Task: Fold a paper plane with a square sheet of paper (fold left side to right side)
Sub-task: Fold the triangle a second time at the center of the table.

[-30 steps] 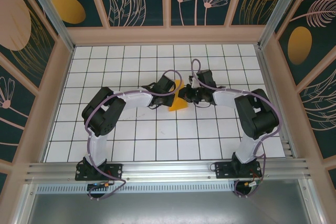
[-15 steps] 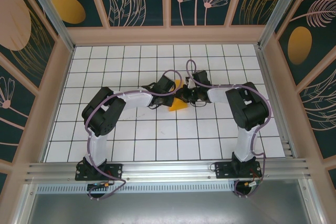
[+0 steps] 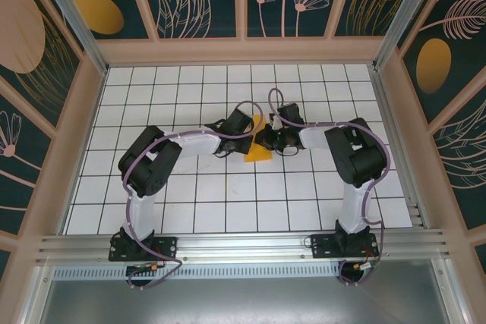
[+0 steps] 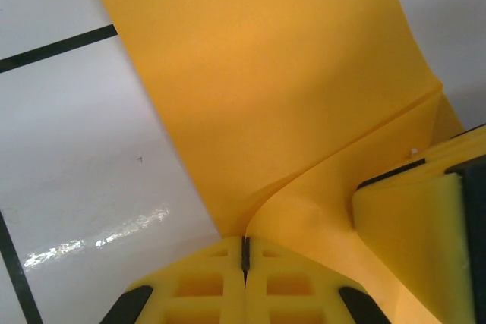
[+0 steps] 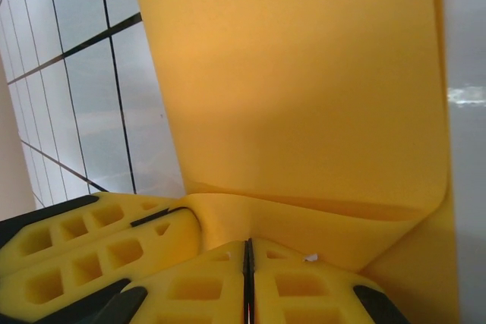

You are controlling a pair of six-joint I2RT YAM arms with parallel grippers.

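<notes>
the orange-yellow sheet of paper (image 3: 258, 151) is found near the middle of the table (image 3: 190, 187), between the two arms. the left gripper (image 4: 244, 252) is clamped tight on it, fingers pressed together with the sheet coming out of the seam. the right gripper (image 5: 247, 257) is pressed onto the same sheet, just beside the other one. the paper is bent over itself in a soft curve, with the far part laid flat on the tiles.

Pinching the square sheet of paper (image 4: 266, 73) in the left hand (image 4: 244, 252), pads together — holding it creased over the gridded counter (image 4: 68, 149), against a second yellow finger (image 4: 406, 225).
</notes>
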